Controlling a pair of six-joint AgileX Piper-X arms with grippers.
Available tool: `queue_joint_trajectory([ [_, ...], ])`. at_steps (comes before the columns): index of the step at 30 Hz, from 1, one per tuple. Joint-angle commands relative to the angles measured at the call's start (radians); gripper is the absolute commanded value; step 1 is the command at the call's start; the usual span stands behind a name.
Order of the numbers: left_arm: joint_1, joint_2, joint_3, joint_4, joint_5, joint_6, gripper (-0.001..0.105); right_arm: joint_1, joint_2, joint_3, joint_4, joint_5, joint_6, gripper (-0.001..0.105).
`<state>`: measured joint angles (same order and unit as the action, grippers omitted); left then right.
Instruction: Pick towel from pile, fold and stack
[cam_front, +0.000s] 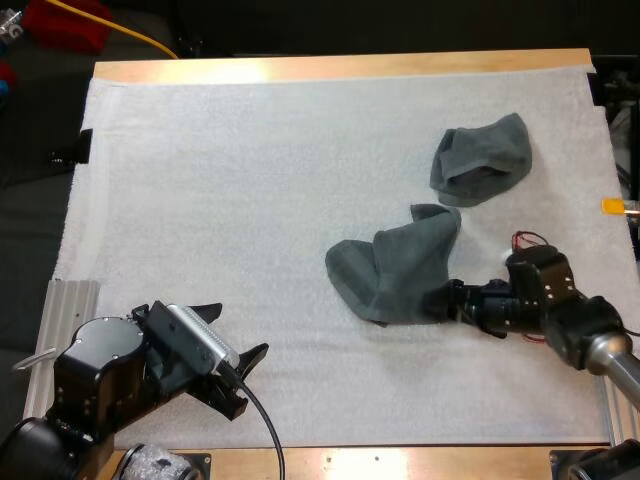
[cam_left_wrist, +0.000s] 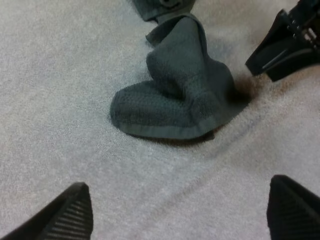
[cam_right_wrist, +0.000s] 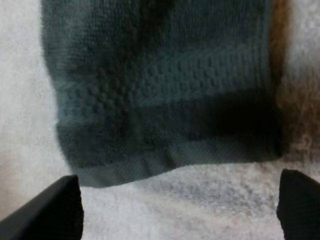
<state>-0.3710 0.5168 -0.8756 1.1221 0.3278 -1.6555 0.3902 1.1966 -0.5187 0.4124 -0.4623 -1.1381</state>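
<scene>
Your right gripper (cam_right_wrist: 175, 212) moves low above the white mat (cam_front: 220, 200) with its jaws spread and nothing between them. The hemmed edge of the near towel (cam_front: 395, 270) lies just ahead of the fingertips. Your left gripper (cam_front: 232, 340) hangs over the mat's near left corner, jaws likewise wide apart and empty, facing the same towel from well away. That towel lies rumpled and humped on the right half of the mat, unfolded. Beyond it, toward the far right, a second towel (cam_front: 482, 160) rests in a loose bundle just beside the first; whether the two touch cannot be told. No tidy folded stack is seen. By this showing the job is at its opening: you have a towel within reach but not gripped. Lifting, flattening, folding and stacking all remain, most likely for both towels.
</scene>
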Motion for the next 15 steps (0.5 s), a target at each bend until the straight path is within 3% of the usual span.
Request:
queue_joint_trajectory([
  [1,-0.005,0.002,-0.001,0.003,0.006,-0.017,0.069,-0.004,0.021,0.002,-0.020,-0.013,0.000,0.077],
  [15,-0.005,0.002,-0.001,0.003,0.006,-0.030,0.069,-0.004,0.221,0.002,-0.173,-0.029,0.096,0.077],
])
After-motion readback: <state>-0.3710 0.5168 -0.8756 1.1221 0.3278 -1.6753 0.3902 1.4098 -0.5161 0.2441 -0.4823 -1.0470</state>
